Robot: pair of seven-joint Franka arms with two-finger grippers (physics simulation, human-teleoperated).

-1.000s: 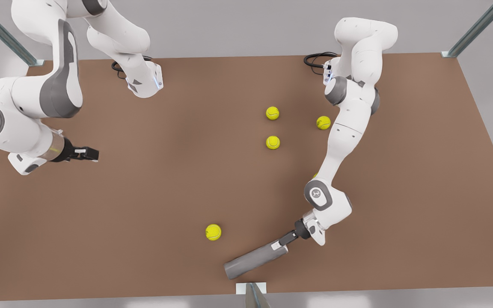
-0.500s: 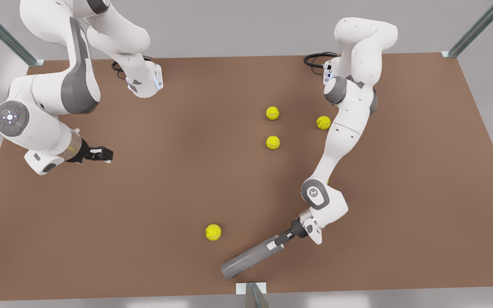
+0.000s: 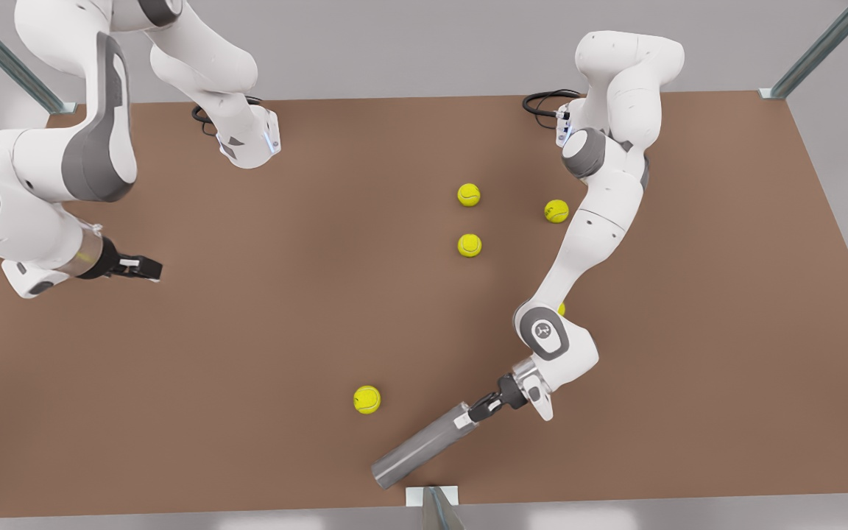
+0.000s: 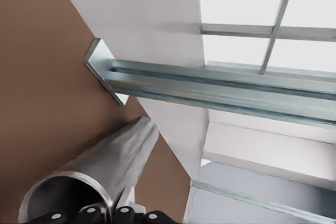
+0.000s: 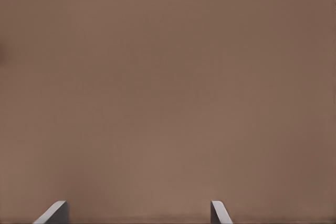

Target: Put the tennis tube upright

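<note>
Tennis tube [image 3: 418, 447] swung steeper than before, rim in left gripper [image 3: 472, 414] fingers; right gripper [image 3: 146, 266] withdrawn, fingers wide.

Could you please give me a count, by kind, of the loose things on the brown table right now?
Small yellow tennis balls: 5, one mostly hidden behind the left arm.
Dark grey metallic tennis tube: 1, lying tilted, its open end at the left gripper.
Total: 6.
</note>
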